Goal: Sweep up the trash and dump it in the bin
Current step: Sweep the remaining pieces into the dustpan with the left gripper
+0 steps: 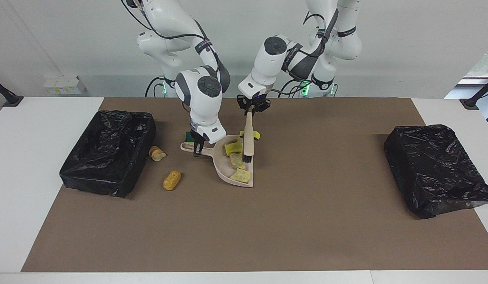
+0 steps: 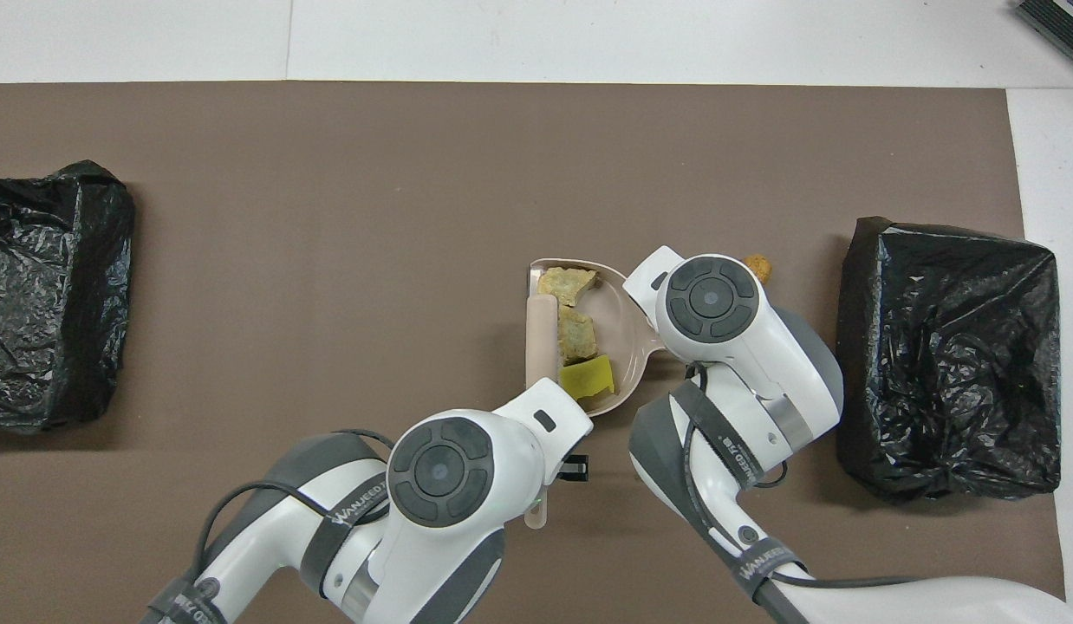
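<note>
The left gripper point(image 1: 250, 111) is closed on the handle end of a beige plastic hand brush point(image 1: 248, 138), which is held tilted, its dark bristles lowered onto the open edge of a beige plastic dustpan point(image 1: 222, 167). The right gripper point(image 1: 196, 149) is closed on the dustpan's handle, and the pan is held low over the brown mat point(image 1: 307, 221) that covers the middle of the white table point(image 1: 31, 236).

Three pieces of the trash are seen inside the pan: a yellow sponge chunk point(image 1: 232, 147) nearest the robots, a tan bread-like piece point(image 1: 237, 159) in the middle, and a second tan bread-like piece point(image 1: 241, 175) at the pan's open edge. In the overhead view these are lined up just beside the brush point(image 2: 541, 338). Another yellow sponge chunk with a green face point(image 1: 256, 135) lies on the mat just beside the brush, outside the pan. A green-faced sponge bit point(image 1: 187, 136) is partly hidden by the right gripper, beside the pan's handle.

Toward the right arm's end of the table, a sliced bread-like piece point(image 1: 157, 153) lies close to a bin lined with a black plastic bag point(image 1: 108, 152), and a golden oblong bread-like piece point(image 1: 172, 180) lies on the mat farther from the robots. A second black-bagged bin point(image 1: 435, 169) stands at the left arm's end, well apart from everything else.
</note>
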Available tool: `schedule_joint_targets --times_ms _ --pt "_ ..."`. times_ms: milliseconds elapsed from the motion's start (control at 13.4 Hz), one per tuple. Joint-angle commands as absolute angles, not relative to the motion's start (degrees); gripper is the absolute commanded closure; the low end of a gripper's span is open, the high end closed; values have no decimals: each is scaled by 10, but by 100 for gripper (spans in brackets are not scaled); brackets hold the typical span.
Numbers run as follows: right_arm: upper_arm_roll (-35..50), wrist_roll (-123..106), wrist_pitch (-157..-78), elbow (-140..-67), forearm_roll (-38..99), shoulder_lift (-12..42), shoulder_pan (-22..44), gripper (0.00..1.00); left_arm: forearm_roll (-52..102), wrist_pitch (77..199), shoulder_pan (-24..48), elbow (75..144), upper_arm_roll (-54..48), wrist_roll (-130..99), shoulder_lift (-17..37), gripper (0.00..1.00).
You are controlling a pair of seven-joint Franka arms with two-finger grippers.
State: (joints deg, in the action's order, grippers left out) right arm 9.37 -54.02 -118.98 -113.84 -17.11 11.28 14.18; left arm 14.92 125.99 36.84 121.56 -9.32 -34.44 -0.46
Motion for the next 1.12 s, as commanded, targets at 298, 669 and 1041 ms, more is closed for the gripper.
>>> schedule_joint_targets --times_ms 298,669,1041 --pt "99 -562 -1179 -1136 -175 105 130 100 153 1207 286 1213 -92 -368 -24 100" --pt "99 -577 -1179 -1142 -175 103 129 100 151 1211 300 1259 -96 -370 7 100" --pt "99 -586 -1178 -1147 -174 99 127 100 160 1297 403 1258 -97 -396 20 100"
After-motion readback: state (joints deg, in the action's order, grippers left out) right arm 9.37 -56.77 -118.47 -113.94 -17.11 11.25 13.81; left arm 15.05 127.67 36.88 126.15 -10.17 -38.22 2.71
